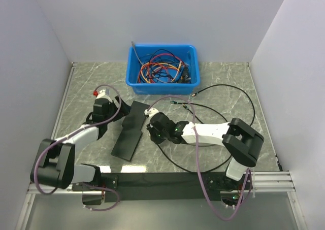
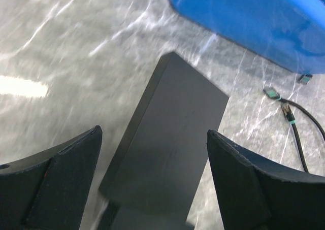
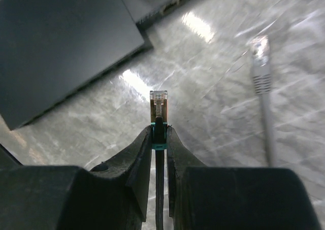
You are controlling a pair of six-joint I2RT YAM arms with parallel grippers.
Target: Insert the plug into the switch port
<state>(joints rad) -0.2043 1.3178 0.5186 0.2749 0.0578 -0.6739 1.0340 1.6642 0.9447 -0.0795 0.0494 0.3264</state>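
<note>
The switch (image 1: 130, 132) is a long flat black box lying slantwise on the marble table. My left gripper (image 1: 118, 116) is at its far left side. In the left wrist view it is open (image 2: 154, 131), one finger (image 2: 66, 179) on each side of the switch (image 2: 172, 138), with gaps showing. My right gripper (image 1: 151, 125) is just right of the switch, shut on the plug (image 3: 159, 105), a clear connector with a teal boot sticking out past the fingertips. The plug points at bare table beside the switch (image 3: 66, 42). The ports (image 3: 167, 6) are dimly visible along its edge.
A blue bin (image 1: 162, 83) full of tangled cables stands at the back. The black cable (image 1: 228, 95) loops over the table's right half. A loose grey plug (image 3: 261, 72) lies right of my right gripper. More cable ends (image 2: 288, 113) lie near the bin.
</note>
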